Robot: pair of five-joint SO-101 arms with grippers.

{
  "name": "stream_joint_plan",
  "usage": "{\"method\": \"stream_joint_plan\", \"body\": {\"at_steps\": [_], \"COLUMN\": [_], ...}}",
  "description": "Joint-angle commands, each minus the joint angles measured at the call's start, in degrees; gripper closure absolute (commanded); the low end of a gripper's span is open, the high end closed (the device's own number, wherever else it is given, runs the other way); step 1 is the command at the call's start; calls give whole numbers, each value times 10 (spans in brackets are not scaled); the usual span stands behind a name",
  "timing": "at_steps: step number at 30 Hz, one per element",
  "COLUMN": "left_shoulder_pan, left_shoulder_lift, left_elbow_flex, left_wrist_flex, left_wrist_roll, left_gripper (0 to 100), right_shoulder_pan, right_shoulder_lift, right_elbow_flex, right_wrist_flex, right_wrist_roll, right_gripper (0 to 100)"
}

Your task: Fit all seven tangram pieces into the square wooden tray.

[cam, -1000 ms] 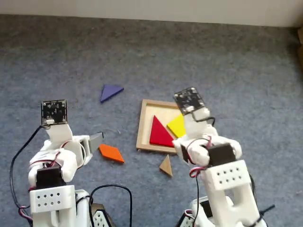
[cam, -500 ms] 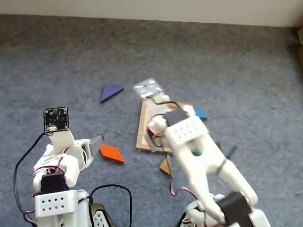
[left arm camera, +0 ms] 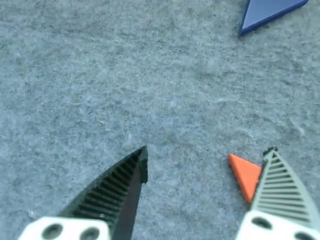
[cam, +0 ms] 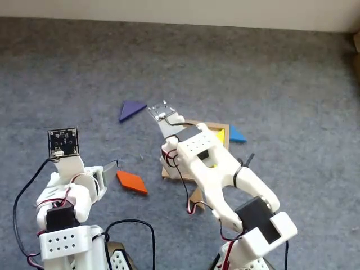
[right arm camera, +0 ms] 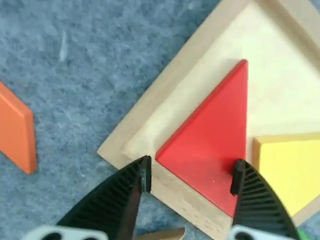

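Observation:
The square wooden tray (right arm camera: pixel 165 95) holds a red triangle (right arm camera: pixel 210 135) and a yellow piece (right arm camera: pixel 290 170). My right gripper (right arm camera: pixel 190 175) is open and straddles the red triangle's corner at the tray's rim. In the high view the right arm (cam: pixel 208 163) covers most of the tray (cam: pixel 222 126). My left gripper (left arm camera: pixel 206 156) stands open over bare carpet, with the tip of the orange piece (left arm camera: pixel 245 175) beside one finger. On the carpet lie the orange piece (cam: pixel 132 181), a purple triangle (cam: pixel 132 108), a blue piece (cam: pixel 237 135) and a tan triangle (cam: pixel 197 197).
Grey carpet covers the whole work area, with open room to the far side and to the right of the tray. The purple triangle (left arm camera: pixel 270 12) lies well beyond the left gripper. A pale wall edge runs along the far side.
The right arm has shifted left and lowered over the tray, toward its left corner, hiding the red triangle in the high view. The left arm has shifted only slightly.

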Motion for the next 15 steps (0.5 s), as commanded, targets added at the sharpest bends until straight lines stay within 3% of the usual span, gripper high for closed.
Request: {"method": "stream_joint_plan", "body": {"at_steps": [1, 15], "left_shoulder_pan": [-6, -6], "left_shoulder_lift": [-6, -6], "left_elbow_flex": [-2, -2], "left_wrist_flex": [-10, -10], "left_wrist_roll": [-4, -4], "left_gripper": [653, 653], "right_shoulder_pan": [15, 19], "right_shoulder_lift": [20, 74], "right_elbow_flex": [-29, -29], "right_wrist_flex": [-22, -22], "right_wrist_roll": [-4, -3], "right_gripper": [745, 743]}}
